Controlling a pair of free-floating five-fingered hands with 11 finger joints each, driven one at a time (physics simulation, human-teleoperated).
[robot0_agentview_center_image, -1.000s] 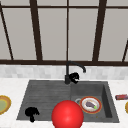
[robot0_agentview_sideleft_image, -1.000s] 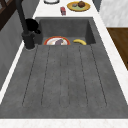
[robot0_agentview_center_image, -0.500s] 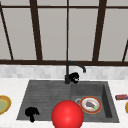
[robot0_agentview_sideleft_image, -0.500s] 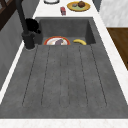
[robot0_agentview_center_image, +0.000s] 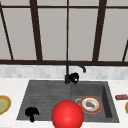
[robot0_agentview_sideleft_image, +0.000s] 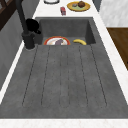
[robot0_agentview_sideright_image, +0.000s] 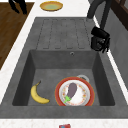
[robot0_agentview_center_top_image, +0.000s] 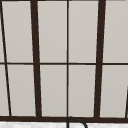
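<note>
**A:** Where is your right hand (robot0_agentview_center_image: 74, 77)?

**B:** Your right hand sits at the black curved metal faucet (robot0_agentview_center_image: 68, 72), just beside its upright post near the base. In the right side view the same hand (robot0_agentview_sideright_image: 99, 39) shows its fingers (robot0_agentview_sideright_image: 105, 45) curled downward, close against the post. Whether they actually grip the faucet or only rest beside it, you cannot tell.

**A:** And your left hand?

**B:** Your left hand (robot0_agentview_center_image: 31, 113) hangs in front of the counter, clear of the ribbed grey draining board (robot0_agentview_center_image: 42, 97), fingers loosely bent and holding nothing.

**A:** What lies near your right fingers?

**B:** Below and in front of them, down in the dark grey stone sink basin (robot0_agentview_sideright_image: 37, 65), you see a round red-rimmed white plate (robot0_agentview_sideright_image: 75, 93) with a purple aubergine (robot0_agentview_sideright_image: 72, 89) on it. A yellow banana (robot0_agentview_sideright_image: 37, 95) lies beside the plate, apart from it. In the front view a large red ball (robot0_agentview_center_image: 67, 115) sits at the front edge, between your two hands.
</note>
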